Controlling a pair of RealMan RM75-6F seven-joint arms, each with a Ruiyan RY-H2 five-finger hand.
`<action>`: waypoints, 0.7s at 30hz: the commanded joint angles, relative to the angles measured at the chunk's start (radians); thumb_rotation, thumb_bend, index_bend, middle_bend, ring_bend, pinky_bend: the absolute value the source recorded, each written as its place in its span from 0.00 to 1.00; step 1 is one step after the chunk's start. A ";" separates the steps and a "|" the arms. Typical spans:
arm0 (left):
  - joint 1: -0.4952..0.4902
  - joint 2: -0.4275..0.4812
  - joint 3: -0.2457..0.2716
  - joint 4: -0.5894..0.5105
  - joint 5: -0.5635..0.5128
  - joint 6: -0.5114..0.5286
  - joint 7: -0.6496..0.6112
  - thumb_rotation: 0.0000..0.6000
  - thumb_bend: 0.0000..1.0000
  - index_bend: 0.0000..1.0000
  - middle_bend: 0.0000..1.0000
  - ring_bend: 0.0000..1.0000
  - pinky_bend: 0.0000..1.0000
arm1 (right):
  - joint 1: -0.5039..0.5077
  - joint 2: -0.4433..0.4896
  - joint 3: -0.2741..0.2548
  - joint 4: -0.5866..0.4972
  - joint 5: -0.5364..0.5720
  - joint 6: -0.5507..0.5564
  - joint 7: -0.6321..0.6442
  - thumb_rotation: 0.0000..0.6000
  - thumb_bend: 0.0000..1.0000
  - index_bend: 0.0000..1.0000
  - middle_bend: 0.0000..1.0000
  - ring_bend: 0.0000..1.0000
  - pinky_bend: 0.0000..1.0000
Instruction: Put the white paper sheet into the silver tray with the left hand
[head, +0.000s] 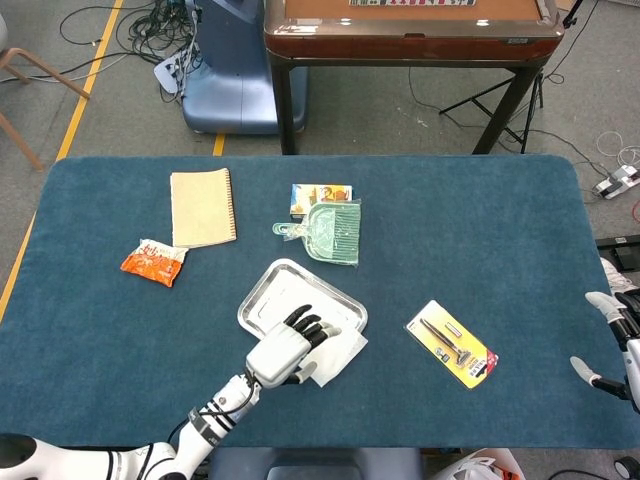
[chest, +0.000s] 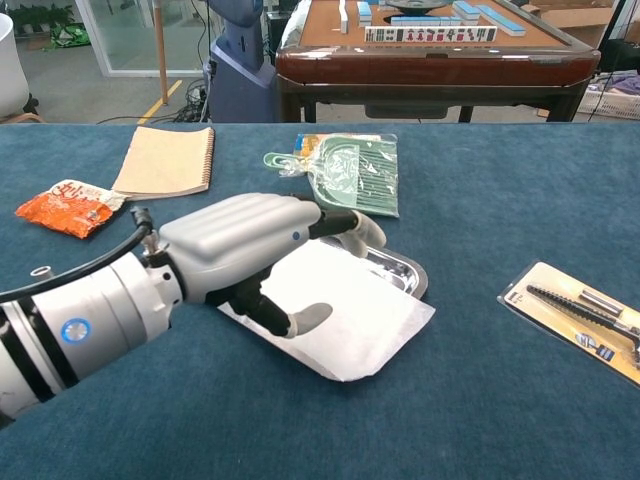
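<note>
The white paper sheet lies flat across the silver tray and covers most of it. Its near right corner overhangs the tray's rim onto the blue cloth. In the head view the sheet sticks out past the tray toward the front right. My left hand is palm down over the sheet's left part, fingers stretched out and apart, thumb low by the paper. Nothing is pinched in it. The head view shows this left hand on the tray's near edge. My right hand hangs open at the table's right edge.
A tan spiral notebook and an orange snack packet lie at the left. A green dustpan and a small box sit behind the tray. A yellow carded razor pack lies to the right.
</note>
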 joint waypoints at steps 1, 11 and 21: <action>-0.011 0.064 0.014 -0.036 -0.028 -0.040 0.039 1.00 0.36 0.25 0.24 0.19 0.07 | 0.000 -0.001 0.000 0.001 -0.001 0.001 0.001 1.00 0.19 0.16 0.17 0.10 0.11; -0.055 0.137 -0.008 -0.040 -0.055 -0.100 0.009 0.00 0.47 0.41 0.82 0.77 0.75 | 0.000 -0.002 0.001 0.005 -0.001 0.001 0.004 1.00 0.19 0.16 0.17 0.10 0.11; -0.145 0.180 -0.030 -0.017 -0.179 -0.222 0.089 0.00 0.55 0.19 1.00 1.00 1.00 | 0.002 -0.001 0.002 0.001 0.003 -0.005 -0.002 1.00 0.19 0.16 0.17 0.10 0.11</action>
